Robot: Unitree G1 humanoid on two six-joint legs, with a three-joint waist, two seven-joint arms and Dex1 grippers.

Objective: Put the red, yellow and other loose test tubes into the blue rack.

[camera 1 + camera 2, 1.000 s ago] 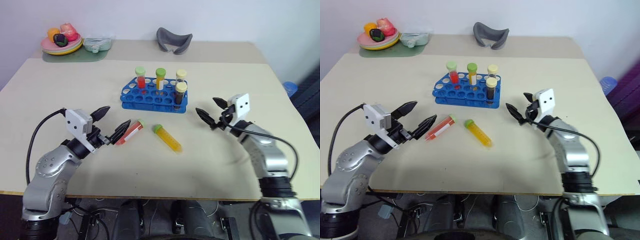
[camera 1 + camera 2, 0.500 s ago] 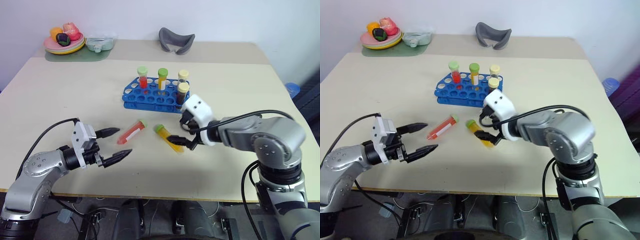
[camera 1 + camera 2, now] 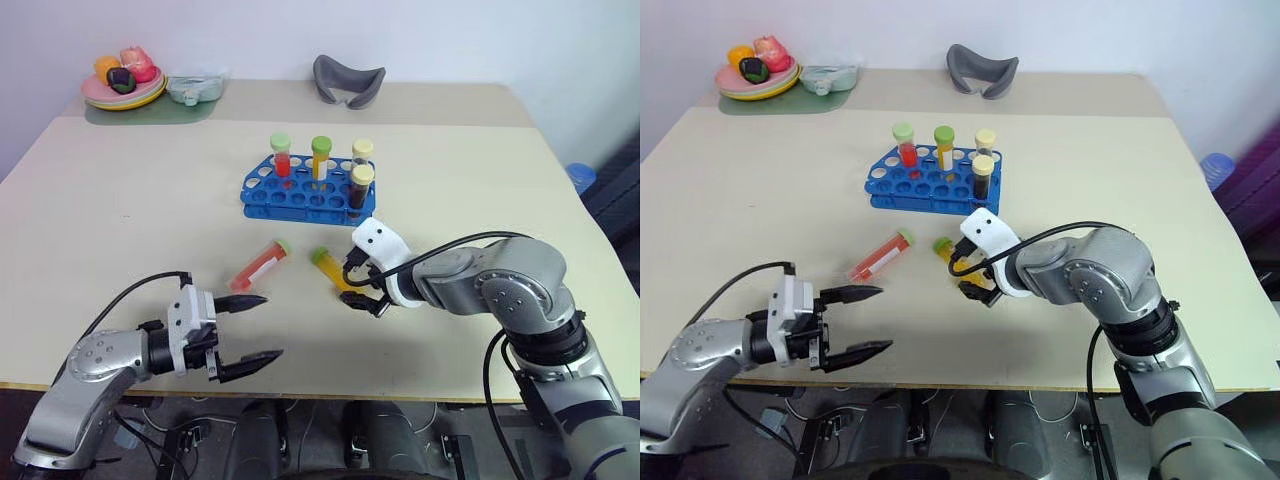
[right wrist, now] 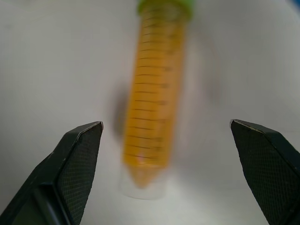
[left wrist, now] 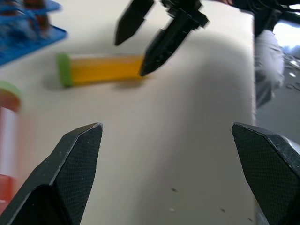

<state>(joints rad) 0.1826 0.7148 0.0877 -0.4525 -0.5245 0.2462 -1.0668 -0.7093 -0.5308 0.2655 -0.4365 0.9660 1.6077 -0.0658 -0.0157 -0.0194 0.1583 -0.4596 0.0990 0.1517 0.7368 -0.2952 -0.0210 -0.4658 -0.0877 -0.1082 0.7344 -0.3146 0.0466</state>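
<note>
Yellow tube (image 4: 154,103) lying flat just in front of blue rack (image 3: 305,198), graduation lines visible, no legible writing, right gripper (image 3: 362,292) spread wide astride it, red tube (image 3: 258,265) alongside, left gripper (image 3: 250,328) agape near table (image 3: 120,200) edge.

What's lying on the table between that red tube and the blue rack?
Nothing: in the left eye view, only bare table separates the red tube from the blue rack. The yellow tube lies off to the side, under the open right gripper.
</note>
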